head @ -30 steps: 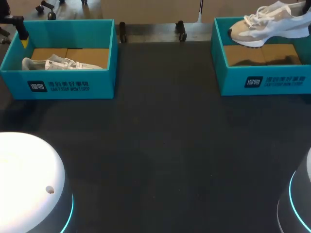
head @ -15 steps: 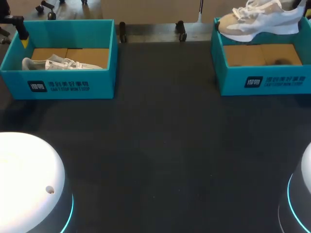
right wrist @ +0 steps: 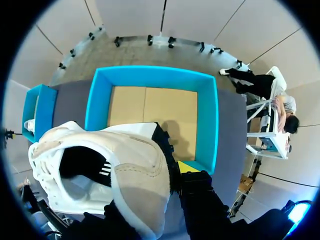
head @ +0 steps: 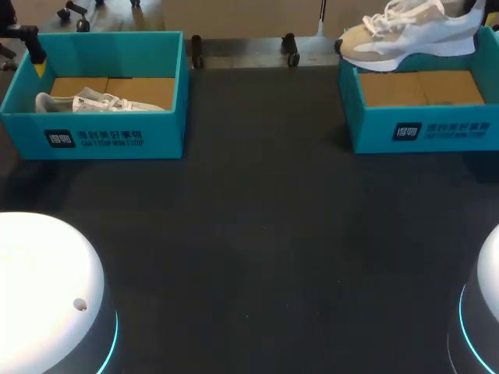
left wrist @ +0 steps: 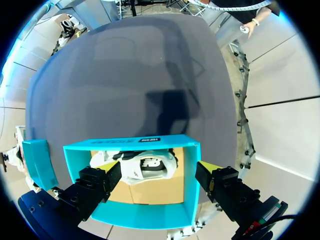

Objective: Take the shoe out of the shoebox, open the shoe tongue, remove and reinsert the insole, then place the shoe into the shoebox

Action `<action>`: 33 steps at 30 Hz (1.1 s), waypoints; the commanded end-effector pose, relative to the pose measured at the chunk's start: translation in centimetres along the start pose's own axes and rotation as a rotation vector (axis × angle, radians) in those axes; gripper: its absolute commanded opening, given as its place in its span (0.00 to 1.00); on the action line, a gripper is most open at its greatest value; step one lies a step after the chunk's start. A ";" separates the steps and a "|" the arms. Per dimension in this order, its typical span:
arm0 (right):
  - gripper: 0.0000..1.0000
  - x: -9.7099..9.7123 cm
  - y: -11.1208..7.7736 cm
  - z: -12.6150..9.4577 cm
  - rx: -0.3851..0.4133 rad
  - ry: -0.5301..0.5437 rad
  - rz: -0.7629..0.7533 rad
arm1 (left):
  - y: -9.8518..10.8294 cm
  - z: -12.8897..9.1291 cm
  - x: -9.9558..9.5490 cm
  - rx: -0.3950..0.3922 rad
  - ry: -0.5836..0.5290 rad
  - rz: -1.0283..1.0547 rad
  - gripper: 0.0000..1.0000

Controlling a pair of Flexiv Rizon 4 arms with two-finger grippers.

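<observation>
- Between the right fingers [right wrist: 200, 192], the heel of a tan and white shoe [right wrist: 107, 170] is clamped. One finger, with its yellow tip, presses the outside of the heel. The other goes in at the collar, its tip hidden.
- Beneath those fingers and the held shoe stands the right shoebox [right wrist: 152, 76], teal and open, with a bare cardboard floor. The shoe hangs clear above it, sole downward, its toe pointing away from the fingers toward the other box.
- The left fingers [left wrist: 95, 182] stand wide apart with nothing held, above the left shoebox [left wrist: 192, 180], which is also teal and open.
- Below the gap between these fingers, a white shoe [left wrist: 147, 167] lies on that box's cardboard floor, close to the printed wall. Neither finger touches it.
- Both boxes sit on the dark counter [head: 257, 234], well apart, each near a far corner, each under its own arm's fingers.
</observation>
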State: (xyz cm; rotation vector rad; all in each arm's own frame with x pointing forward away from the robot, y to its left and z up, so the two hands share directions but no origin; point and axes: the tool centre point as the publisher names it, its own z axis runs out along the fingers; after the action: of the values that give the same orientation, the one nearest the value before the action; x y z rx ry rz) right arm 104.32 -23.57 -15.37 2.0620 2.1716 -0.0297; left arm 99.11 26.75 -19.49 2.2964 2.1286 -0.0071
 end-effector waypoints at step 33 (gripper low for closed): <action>0.00 5.7 -12.7 -5.6 0.002 -0.084 0.197 | -0.1 0.0 0.0 -0.002 0.002 0.001 1.00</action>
State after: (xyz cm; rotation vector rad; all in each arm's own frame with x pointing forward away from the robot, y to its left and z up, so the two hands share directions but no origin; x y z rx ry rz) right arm 94.06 -19.18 -11.65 2.2744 1.9463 -0.1650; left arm 99.11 26.76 -19.49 2.2963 2.1286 -0.0071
